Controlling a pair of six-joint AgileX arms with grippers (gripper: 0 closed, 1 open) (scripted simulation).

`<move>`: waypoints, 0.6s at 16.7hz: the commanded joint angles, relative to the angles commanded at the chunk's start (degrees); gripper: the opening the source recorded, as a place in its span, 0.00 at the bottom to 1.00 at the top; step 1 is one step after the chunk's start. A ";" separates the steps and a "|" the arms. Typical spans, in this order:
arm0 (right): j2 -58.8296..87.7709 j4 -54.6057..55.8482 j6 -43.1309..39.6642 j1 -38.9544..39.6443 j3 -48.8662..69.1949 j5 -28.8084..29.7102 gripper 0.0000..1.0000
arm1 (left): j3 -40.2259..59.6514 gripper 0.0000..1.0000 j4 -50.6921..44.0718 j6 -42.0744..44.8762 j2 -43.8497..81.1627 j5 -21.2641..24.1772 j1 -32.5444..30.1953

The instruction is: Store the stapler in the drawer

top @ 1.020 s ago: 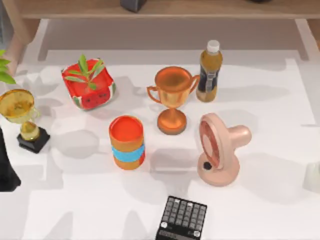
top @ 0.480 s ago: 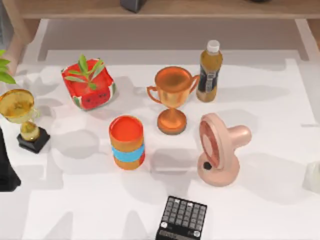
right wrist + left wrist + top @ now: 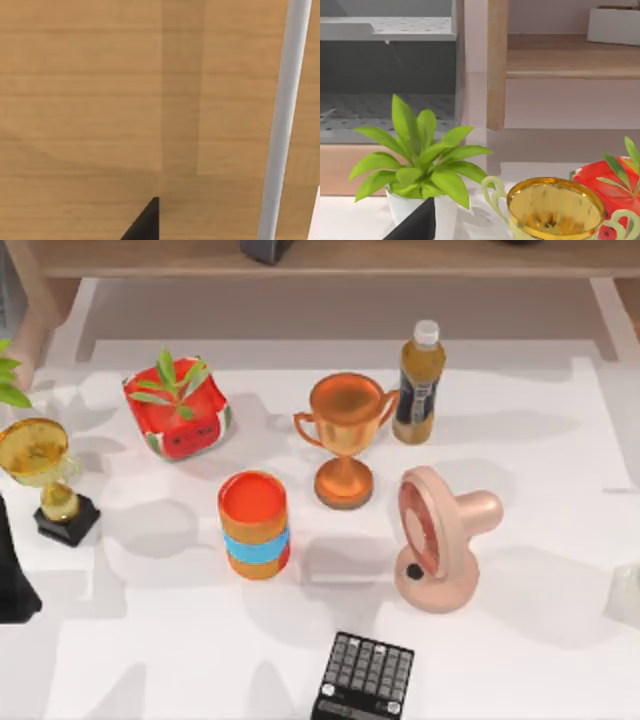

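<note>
At the 4 o'clock edge of the surface (image 3: 320, 660), a pale object (image 3: 628, 592), cut off by the frame, is taken to be the stapler, though this cannot be confirmed. It is judged light, rigid and smooth, so it would best be pinched across its narrow sides near the middle, firmly enough that it does not slip. The right claw (image 3: 145, 225) is held close to a wooden panel (image 3: 100, 100) with 1 grey bar (image 3: 285, 120), probably the drawer front. The left arm (image 3: 12, 575) is parked at 9 o'clock. Whether either claw is apart or together cannot be told.
</note>
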 joint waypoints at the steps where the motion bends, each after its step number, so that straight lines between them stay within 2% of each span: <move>1: 0.00 0.00 0.00 0.00 0.00 0.00 0.47 | 0.00 1.00 0.00 0.00 0.00 0.00 0.00; 7: 0.00 0.00 0.00 0.00 0.00 0.00 0.02 | 0.00 1.00 0.00 0.00 0.00 0.00 0.00; 10: 0.00 0.00 0.00 0.00 0.00 0.00 0.00 | 0.00 1.00 0.00 0.00 0.00 0.00 0.00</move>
